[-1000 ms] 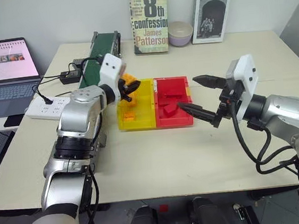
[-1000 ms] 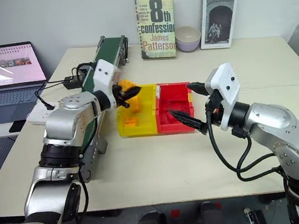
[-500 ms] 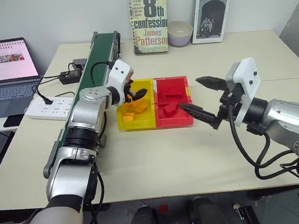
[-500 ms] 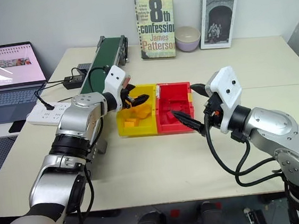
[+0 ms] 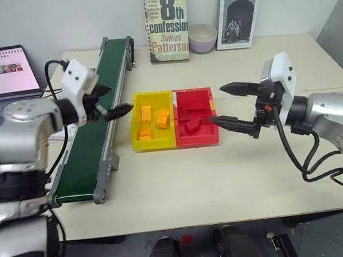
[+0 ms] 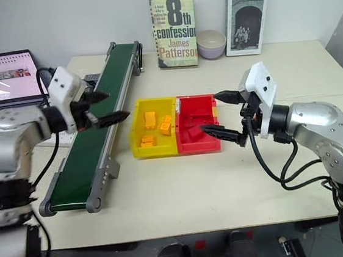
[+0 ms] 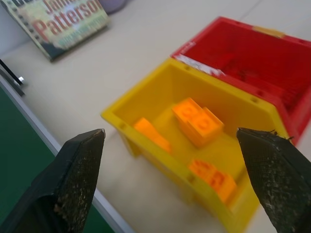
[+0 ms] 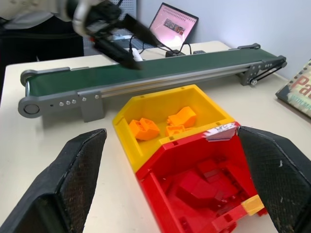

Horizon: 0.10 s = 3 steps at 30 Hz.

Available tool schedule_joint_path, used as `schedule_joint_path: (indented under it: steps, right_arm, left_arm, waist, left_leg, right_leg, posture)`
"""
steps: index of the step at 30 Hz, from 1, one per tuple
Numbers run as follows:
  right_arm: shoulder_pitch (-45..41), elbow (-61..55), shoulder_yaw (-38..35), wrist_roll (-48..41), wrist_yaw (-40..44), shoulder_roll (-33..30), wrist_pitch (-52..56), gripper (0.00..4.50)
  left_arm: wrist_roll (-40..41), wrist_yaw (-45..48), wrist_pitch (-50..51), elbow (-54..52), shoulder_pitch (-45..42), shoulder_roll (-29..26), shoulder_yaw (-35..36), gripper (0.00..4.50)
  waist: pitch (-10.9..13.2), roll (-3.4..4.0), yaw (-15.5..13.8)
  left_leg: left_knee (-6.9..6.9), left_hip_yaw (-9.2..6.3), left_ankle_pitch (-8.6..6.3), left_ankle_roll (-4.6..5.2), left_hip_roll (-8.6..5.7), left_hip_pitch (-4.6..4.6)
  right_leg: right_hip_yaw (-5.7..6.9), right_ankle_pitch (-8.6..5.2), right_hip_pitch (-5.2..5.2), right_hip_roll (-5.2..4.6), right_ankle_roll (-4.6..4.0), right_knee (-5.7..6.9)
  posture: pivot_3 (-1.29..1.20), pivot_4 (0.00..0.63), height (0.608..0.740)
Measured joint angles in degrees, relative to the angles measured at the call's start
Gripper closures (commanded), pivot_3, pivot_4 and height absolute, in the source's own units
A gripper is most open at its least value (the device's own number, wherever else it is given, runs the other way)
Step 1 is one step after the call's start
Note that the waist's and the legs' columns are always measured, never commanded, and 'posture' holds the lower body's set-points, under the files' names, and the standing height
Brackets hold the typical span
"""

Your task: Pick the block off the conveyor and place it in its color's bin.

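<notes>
Block: small chunky yellow-orange plastic toy brick point(image 5: 163, 118), roughly cube-shaped, lying loose inside the yellow tray toward the wall shared with the red tray; no finger touches it, so the placing looks done.
Bin: shallow square bright yellow plastic tray point(image 5: 134, 100), joined side by side to the same-sized red plastic tray point(image 5: 209, 91); the pair sits just beside the belt, presumably so a picked piece has a short way to travel.
Other yellow pieces: a slimmer elongated yellow-orange piece point(image 5: 146, 113) and a small flat yellow-orange piece point(image 5: 144, 134) share the yellow tray, sorted by colour like the block.
Red tray contents: several red bricks point(image 5: 192, 124), heaped together.
Conveyor: long narrow dark green belt with grey metal side rails point(image 5: 96, 139), running away from the robot; no piece is visible on the stretch in view.
Left gripper: two black fingers point(image 5: 105, 102) spread wide and empty, hanging above the belt, apart from the yellow tray and pointing toward it; well placed, I judge, for a further pick.
Right gripper: black fingers point(image 5: 238, 105) spread wide and empty, held above the table just beside the red tray, apparently on standby for red pieces.
</notes>
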<state>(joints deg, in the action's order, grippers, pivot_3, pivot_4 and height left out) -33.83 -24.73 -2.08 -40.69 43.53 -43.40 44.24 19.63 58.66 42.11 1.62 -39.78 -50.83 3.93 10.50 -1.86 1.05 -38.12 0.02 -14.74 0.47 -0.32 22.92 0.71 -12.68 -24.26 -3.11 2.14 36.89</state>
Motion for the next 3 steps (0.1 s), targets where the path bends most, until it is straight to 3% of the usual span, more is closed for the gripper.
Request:
schedule_joint_path:
  steps: [3]
  right_arm:
    - [0.05,1.35,0.06,0.47,2.74,-0.74,-0.62,0.00]
  left_arm:
    - [3.42,1.87,3.11,-5.14,2.60,-3.36,2.70,0.01]
  waist:
    - [0.00,0.00,-0.24]
  left_leg:
    - [-0.02,0.06,0.00,0.00,0.00,-0.02]
  right_leg:
    - [-0.01,-0.01,0.00,-0.01,0.01,0.00]
  posture:
    - [0.00,0.150,0.740]
